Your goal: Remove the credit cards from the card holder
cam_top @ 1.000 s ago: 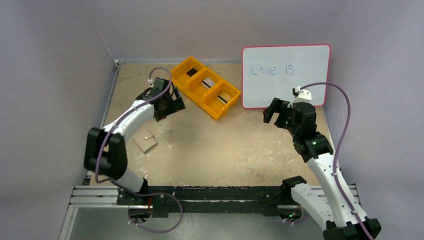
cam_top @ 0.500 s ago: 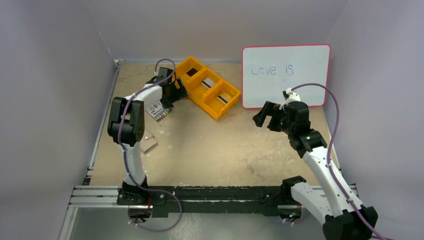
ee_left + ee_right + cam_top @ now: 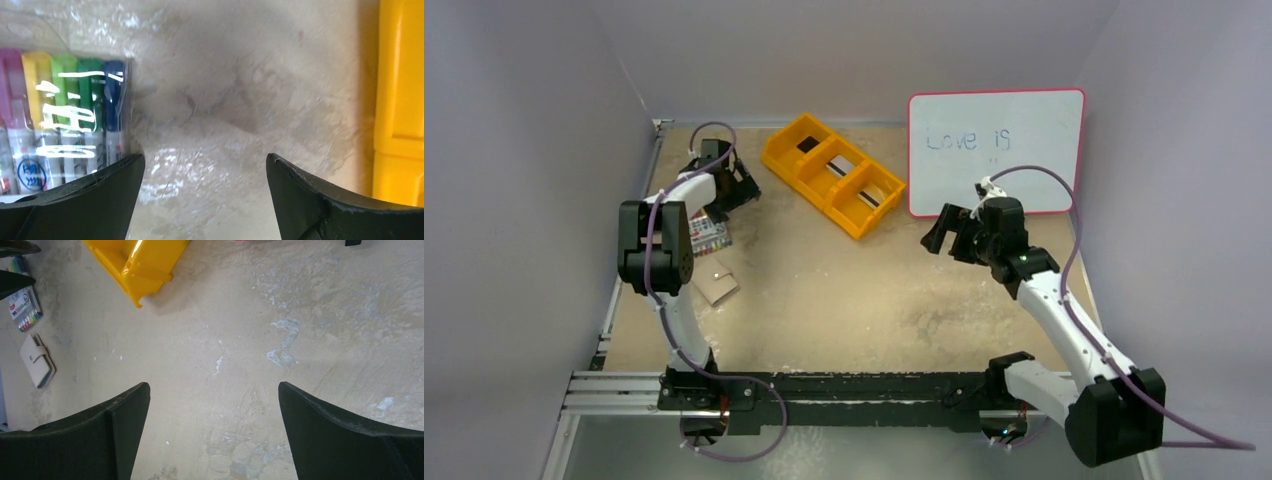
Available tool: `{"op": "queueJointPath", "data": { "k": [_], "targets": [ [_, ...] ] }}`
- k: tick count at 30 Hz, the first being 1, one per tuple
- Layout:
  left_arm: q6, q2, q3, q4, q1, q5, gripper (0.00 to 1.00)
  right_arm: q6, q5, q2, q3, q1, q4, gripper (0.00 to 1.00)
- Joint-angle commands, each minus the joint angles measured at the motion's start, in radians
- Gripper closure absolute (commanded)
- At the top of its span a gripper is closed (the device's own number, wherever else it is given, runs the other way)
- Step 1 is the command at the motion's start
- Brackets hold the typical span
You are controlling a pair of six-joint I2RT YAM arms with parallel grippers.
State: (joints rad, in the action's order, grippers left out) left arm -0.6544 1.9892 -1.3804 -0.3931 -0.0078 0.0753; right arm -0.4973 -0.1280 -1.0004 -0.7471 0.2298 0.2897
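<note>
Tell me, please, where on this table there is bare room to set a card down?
The widest bare patch is mid-table, bordered by the card holder on the left, the orange tray at the back and the right tool. The left edge is crowded: marker pack, card holder and left tool sit close together.

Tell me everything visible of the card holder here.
The small tan-beige card holder lies flat, folded shut, on the sandy-coloured table near its left edge, just nearer than the clear pack of coloured markers, a narrow gap between. A pale tab strap with a round snap crosses one edge; blue-grey lining shows along another. It looks like soft leatherette. Only the table touches it.
</note>
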Motion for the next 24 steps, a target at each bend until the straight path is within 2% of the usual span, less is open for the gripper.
{"op": "queueJointPath", "data": {
  "k": [1, 3, 6, 9, 12, 17, 24],
  "targets": [
    [0.039, -0.104, 0.052, -0.025, -0.008, -0.022, 0.08, -0.031, -0.077, -0.086, -0.068, -0.002, -0.106, 0.02],
    [0.029, -0.162, 0.078, 0.03, -0.023, -0.067, 0.08, -0.059, -0.078, -0.151, -0.094, 0.005, -0.144, 0.03],
    [0.05, -0.236, 0.092, 0.085, -0.074, -0.135, 0.09, -0.1, 0.035, -0.258, -0.184, 0.049, -0.133, 0.02],
    [0.101, -0.271, 0.063, 0.122, -0.147, -0.178, 0.09, -0.147, 0.183, -0.362, -0.279, 0.102, -0.079, 0.01],
    [0.172, -0.268, 0.01, 0.15, -0.235, -0.195, 0.09, -0.156, 0.223, -0.406, -0.326, 0.126, -0.044, 0.0],
    [0.181, -0.188, -0.076, 0.224, -0.309, -0.32, 0.09, -0.158, 0.209, -0.354, -0.264, 0.129, -0.056, 0.0],
    [0.193, -0.031, -0.215, 0.228, -0.355, -0.36, 0.09, -0.166, 0.164, -0.212, -0.128, 0.13, -0.068, 0.0]
  ]
}}
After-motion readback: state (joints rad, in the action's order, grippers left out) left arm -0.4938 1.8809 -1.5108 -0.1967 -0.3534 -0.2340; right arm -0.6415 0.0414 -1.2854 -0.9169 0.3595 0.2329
